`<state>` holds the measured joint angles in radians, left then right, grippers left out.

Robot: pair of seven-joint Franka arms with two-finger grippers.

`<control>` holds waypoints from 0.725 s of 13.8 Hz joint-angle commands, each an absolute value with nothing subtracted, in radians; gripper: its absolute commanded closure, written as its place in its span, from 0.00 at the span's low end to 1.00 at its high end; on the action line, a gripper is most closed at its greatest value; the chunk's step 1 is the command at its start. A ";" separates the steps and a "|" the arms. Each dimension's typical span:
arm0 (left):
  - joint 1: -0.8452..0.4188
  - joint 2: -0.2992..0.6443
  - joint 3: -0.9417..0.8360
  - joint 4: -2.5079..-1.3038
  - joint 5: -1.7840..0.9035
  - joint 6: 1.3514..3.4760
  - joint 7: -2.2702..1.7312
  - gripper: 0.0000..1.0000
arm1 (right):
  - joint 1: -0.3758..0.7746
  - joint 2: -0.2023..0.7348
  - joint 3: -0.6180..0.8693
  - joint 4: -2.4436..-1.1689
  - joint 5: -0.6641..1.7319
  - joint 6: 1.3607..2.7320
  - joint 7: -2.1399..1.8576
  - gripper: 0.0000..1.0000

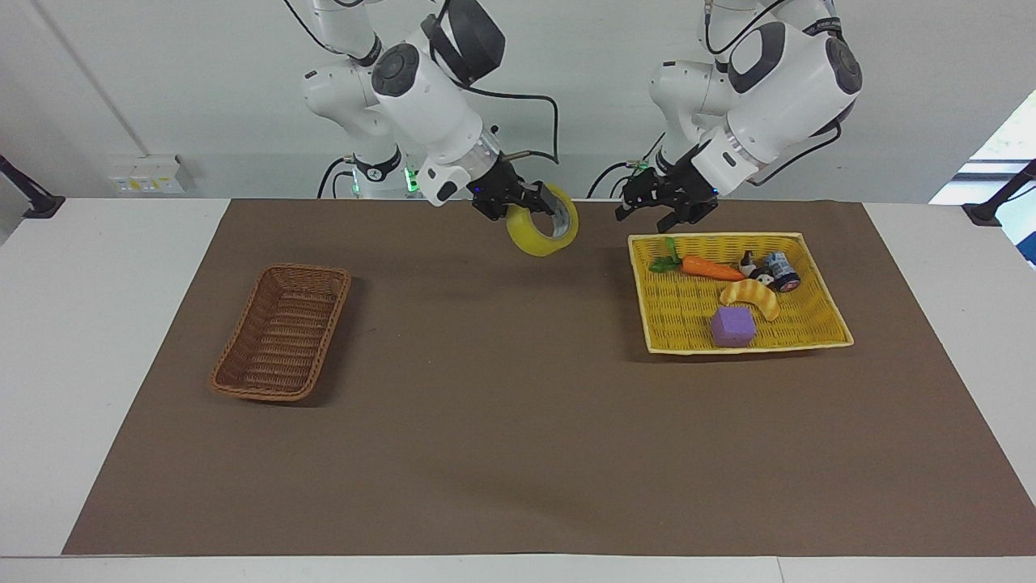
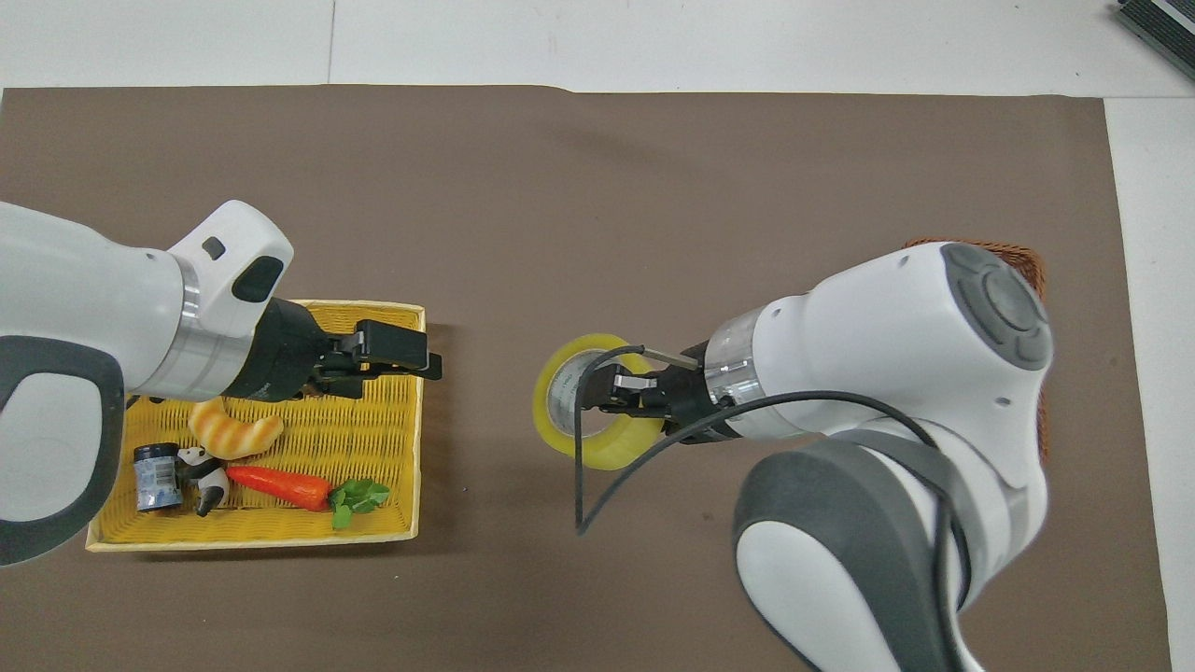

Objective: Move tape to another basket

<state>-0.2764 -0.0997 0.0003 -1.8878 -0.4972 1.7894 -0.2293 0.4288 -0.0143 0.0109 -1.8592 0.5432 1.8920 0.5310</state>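
here we are seeing the tape hanging in the air, tilted so its pale core is facing the camera across the table, over the bare brown mat between the two baskets. the right gripper is pinching the roll's wall, one finger going inside the core and the other lying outside, and nothing else is touching the roll. the brown wicker basket is sitting well apart from it, toward the right arm's end of the table, and we are seeing nothing inside it; from overhead the right arm is covering most of it, with only a corner showing.

toward the left arm's end, the left gripper is hovering over the edge of the yellow tray nearest the brown basket, its fingers spread and holding nothing. in the tray we are finding a carrot, a croissant toy, a purple block, a small panda figure and a small dark jar lying beside it
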 commanded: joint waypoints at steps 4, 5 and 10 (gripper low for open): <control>-0.170 -0.098 -0.006 -1.867 -0.231 1.712 -0.222 0.00 | 0.142 -0.127 0.014 -1.887 0.522 1.614 0.160 1.00; -0.152 -0.098 -0.006 -1.867 -0.185 1.709 -0.218 0.00 | 0.097 -0.129 0.015 -1.891 0.485 1.614 0.096 1.00; -0.051 -0.089 -0.005 -1.784 -0.043 1.663 -0.060 0.00 | -0.125 -0.072 0.015 -1.893 0.385 1.690 -0.154 1.00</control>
<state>-0.1070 -0.0993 0.0054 -1.8524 -0.0718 1.7287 -0.1463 -0.0480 -0.0968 -0.0003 -1.8879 0.3943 1.6502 -0.0622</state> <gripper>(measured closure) 0.000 1.000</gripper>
